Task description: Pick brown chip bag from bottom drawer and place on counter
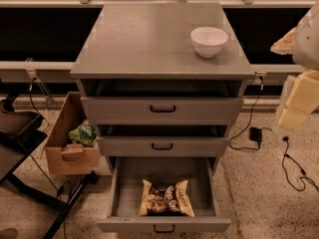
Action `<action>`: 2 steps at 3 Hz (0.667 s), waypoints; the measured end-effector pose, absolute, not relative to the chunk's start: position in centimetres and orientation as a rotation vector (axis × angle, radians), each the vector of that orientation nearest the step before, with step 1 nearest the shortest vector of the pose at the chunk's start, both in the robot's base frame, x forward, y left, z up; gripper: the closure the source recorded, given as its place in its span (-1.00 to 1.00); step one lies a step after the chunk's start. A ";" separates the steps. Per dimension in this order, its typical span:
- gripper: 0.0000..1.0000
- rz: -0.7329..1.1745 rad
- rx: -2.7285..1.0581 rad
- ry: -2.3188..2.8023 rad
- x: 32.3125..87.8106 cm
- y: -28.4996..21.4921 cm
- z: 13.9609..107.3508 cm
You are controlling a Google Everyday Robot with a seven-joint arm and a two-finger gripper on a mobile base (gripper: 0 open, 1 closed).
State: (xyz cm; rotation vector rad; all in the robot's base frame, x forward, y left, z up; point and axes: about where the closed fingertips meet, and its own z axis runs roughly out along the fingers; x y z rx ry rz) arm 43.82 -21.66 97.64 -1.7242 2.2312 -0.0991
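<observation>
The brown chip bag (166, 199) lies flat in the open bottom drawer (122, 183), near its front wall, with its lettering facing up. The drawer is pulled fully out, and its small black handle (164, 228) is at the lower edge of the view. The grey counter (144, 39) tops the cabinet. My gripper (298, 103) hangs at the right edge of the view, beside the cabinet at the height of the upper drawers. It is well above and to the right of the bag and holds nothing that shows.
A white bowl (209, 41) stands on the counter's right rear. The two upper drawers (162, 109) are slightly open. A cardboard box (70, 138) with a green snack bag (83, 133) sits left of the cabinet. Cables (294, 168) lie on the floor at right. A dark stand (20, 148) is at left.
</observation>
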 end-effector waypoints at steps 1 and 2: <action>-1.00 -0.108 -1.722 2.236 43.8 -21.6 97.4; -1.00 -0.200 -1.701 2.287 43.1 -21.0 95.1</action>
